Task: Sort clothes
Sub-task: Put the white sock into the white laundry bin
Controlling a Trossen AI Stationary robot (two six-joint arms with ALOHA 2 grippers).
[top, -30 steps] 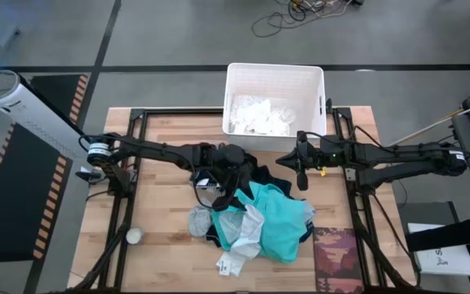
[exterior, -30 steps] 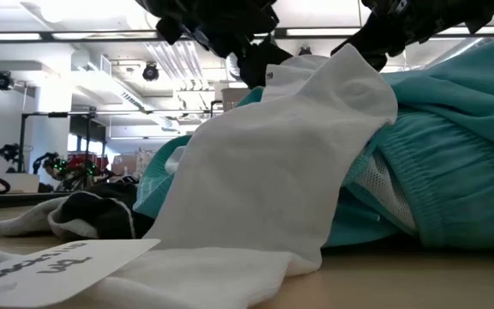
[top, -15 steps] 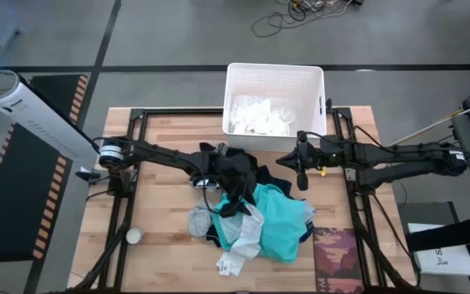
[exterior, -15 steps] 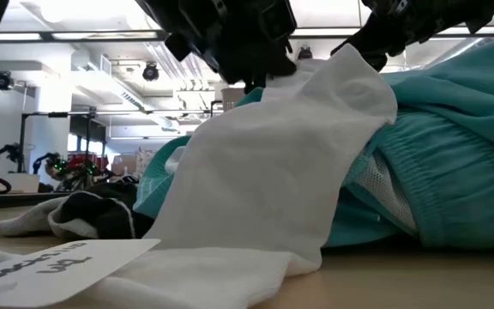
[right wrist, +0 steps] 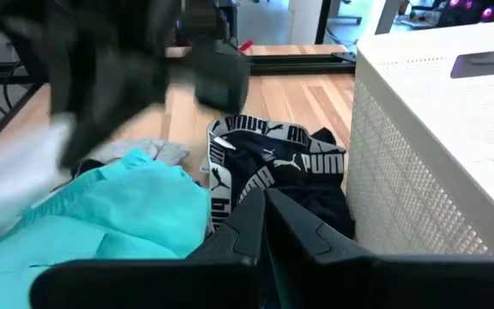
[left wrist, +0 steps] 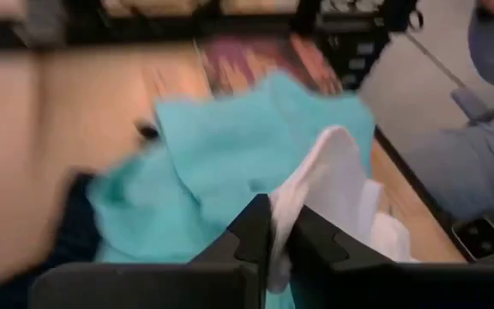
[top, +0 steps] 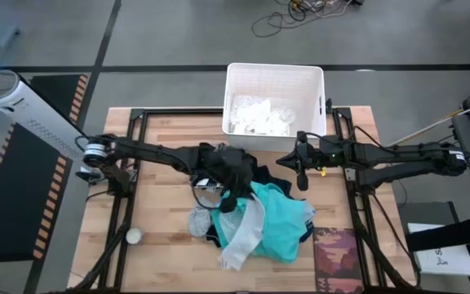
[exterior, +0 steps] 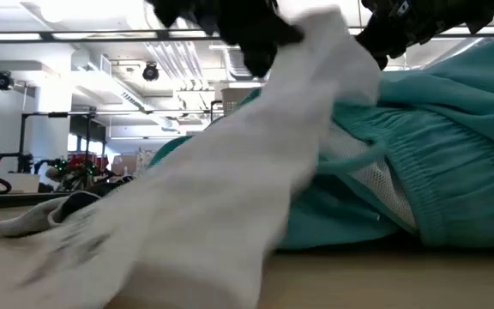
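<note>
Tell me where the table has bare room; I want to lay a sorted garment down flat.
Bare wood lies between the left arm and the table's near edge, beside a small pale round object, and between the basket and the table's left edge. The clothes pile crowds the middle; the dark red mat fills the right near corner.

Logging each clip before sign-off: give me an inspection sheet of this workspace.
Surface: wooden table, dark frame rails across it.
Job's things: white garment being lifted off the pile; teal garment under it; navy printed garment beside the white basket, which holds white items; grey garment at the pile's left.
Clutter: dark red patterned mat; small pale round object.
Grippers: left claw shut on the white garment; right claw shut, empty, near the basket.
Cables: loose loops on the floor beyond the table.
Surroundings: a person's clothing beside the table.
</note>
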